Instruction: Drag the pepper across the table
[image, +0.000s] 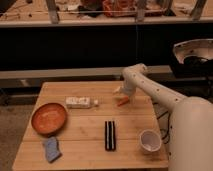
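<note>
One gripper (120, 93) is seen lowered over the far right part of the table (90, 145), its fingers spread apart just above the pepper (121, 102). The pepper is laid flat, right of a white bottle (79, 102).

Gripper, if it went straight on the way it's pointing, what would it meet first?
Probably the pepper, lying just below the gripper toward the far right side of the table. The gripper points down at it; whether they already touch is unclear.
</note>
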